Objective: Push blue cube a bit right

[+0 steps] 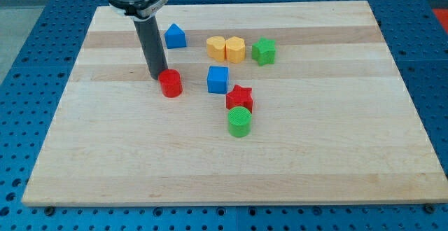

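The blue cube (pixel 218 80) sits near the middle of the wooden board (pixel 315 154). My tip (pixel 155 75) rests on the board to the view's left of the cube, well apart from it. A red cylinder (pixel 170 83) lies between my tip and the blue cube, touching or nearly touching the tip on its right side. A red star (pixel 239 98) sits just below and right of the cube, close to its corner.
A green cylinder (pixel 239 122) sits just below the red star. A blue house-shaped block (pixel 175 36) lies above the cube. Two yellow blocks (pixel 216 47) (pixel 235 49) and a green star-like block (pixel 264 50) form a row at upper right of the cube.
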